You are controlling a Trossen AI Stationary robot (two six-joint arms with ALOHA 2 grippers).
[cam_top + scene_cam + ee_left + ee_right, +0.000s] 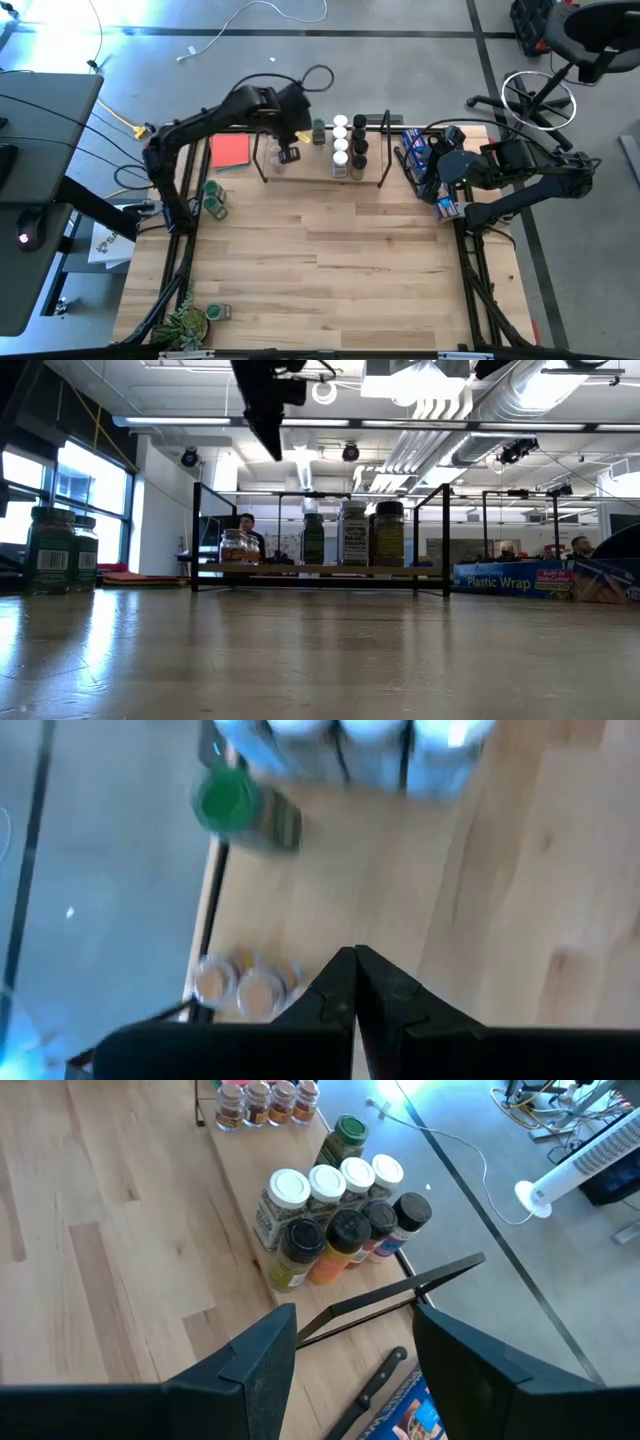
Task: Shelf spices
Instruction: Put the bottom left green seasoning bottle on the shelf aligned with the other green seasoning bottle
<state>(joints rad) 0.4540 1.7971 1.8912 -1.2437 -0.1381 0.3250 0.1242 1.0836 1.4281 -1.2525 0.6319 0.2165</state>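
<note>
Pincer of the left arm (289, 154) hangs above the shelf's (300, 168) left part, fingers pressed together and empty, the wrist view looking straight down on the board. Just below it sit small clear jars (238, 986) with brownish contents, upright at the shelf's left end. Judged step: one jar is placed, and the arm is between deliveries. Right pincer (352, 1342) waits spread and empty near the shelf's right end, over a black knife (375, 1385) and beside the blue packet (428, 170). Shelved spices (349, 146) stand in two rows, white lids and black lids, plus one green-lidded jar (347, 1135) to the left of them; all upright, long axes vertical, lids up. Shelf's long axis runs left to right along the far edge of the surface (330, 270). Still unshelved: two green jars (213, 200) at the left edge and one (217, 313) near the plant (182, 326), all upright as far as can be told. Next move likely calls for the left arm to swing back, spread, and come down over a lid.
</note>
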